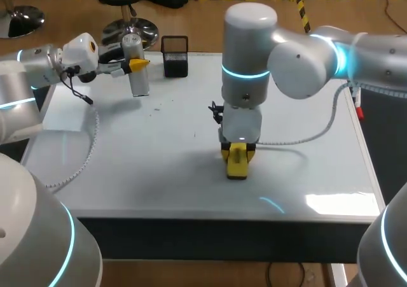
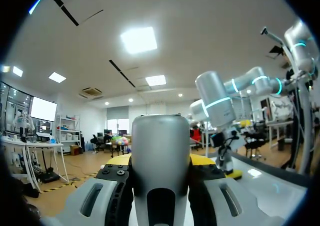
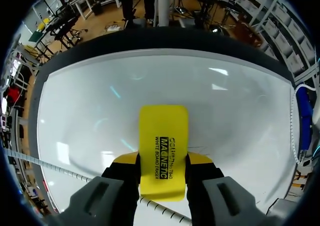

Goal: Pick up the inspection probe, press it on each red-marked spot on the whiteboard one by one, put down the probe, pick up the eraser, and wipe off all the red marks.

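Our right gripper clamps the yellow eraser flat against the whiteboard mid-board, pressed down for wiping, we judge. Our left gripper grips the probe upright, parked clear at the far-left edge.

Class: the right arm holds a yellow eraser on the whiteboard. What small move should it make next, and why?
Probably lift the yellow block eraser slightly off the white whiteboard. The right gripper is shut on it, flat against the board, and no red marks show around it; only the patch beneath is hidden.
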You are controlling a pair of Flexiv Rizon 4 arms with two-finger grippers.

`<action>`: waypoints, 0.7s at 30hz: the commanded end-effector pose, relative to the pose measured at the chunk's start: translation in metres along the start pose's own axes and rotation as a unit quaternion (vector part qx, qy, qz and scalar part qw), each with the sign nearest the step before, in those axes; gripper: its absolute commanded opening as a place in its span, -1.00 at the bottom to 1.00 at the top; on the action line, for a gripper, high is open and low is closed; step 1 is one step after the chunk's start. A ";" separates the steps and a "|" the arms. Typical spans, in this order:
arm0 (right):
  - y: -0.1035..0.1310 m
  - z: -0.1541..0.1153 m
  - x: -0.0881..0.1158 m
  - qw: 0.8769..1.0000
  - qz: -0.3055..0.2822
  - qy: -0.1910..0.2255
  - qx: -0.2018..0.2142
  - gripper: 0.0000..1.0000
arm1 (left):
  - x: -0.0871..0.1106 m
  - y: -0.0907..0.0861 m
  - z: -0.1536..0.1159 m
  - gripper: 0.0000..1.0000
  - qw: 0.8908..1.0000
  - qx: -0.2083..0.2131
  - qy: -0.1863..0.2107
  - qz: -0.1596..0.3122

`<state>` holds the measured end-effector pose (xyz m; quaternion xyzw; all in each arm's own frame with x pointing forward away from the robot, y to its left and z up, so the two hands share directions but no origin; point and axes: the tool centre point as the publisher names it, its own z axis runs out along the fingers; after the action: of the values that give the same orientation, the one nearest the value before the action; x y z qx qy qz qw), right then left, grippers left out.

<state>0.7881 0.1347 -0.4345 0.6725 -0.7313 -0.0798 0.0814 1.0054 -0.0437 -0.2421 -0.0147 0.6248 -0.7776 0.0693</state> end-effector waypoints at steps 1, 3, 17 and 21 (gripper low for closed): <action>-0.004 0.021 0.014 1.000 0.003 0.000 0.004 -1.00 | 0.001 -0.001 0.001 -1.00 1.000 -0.001 -0.001 0.001; -0.004 0.017 0.016 1.000 0.006 0.000 0.006 -1.00 | 0.001 -0.001 0.001 -1.00 1.000 -0.001 -0.001 0.001; -0.015 -0.032 0.017 0.998 -0.024 0.000 0.052 -1.00 | 0.001 -0.001 0.001 -1.00 1.000 -0.001 -0.001 0.001; -0.019 -0.035 0.016 0.998 -0.030 0.000 0.056 -1.00 | 0.001 -0.001 0.001 -1.00 1.000 -0.001 -0.001 0.001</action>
<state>0.8125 0.1198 -0.4084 0.6959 -0.7156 -0.0425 0.0423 1.0054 -0.0437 -0.2421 -0.0147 0.6248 -0.7776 0.0693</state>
